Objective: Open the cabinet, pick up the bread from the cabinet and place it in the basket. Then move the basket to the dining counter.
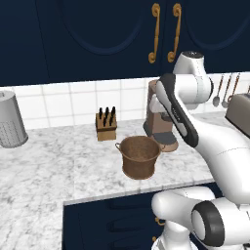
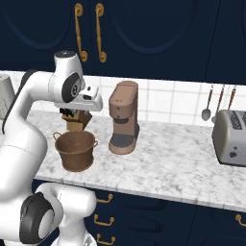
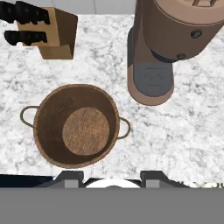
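The brown basket (image 1: 139,156) (image 2: 75,150) (image 3: 77,125) stands empty on the marble worktop, near its front edge. My gripper (image 3: 111,177) hangs high above it and points straight down, open, with nothing between its fingertips. The basket lies a little left of the gripper's centre in the hand view. Above the worktop, the navy cabinet (image 1: 93,34) (image 2: 144,33) has its doors shut, and its curved brass handles (image 1: 155,34) (image 2: 100,31) hang side by side. The bread is hidden. The dining counter is out of view.
A brown coffee machine (image 1: 158,124) (image 2: 124,117) (image 3: 166,48) stands just right of the basket. Behind the basket is a wooden knife block (image 1: 106,126) (image 3: 54,35). A grey perforated cylinder (image 1: 10,119) sits far left, a toaster (image 2: 231,137) far right, and utensils (image 2: 206,103) hang on the wall.
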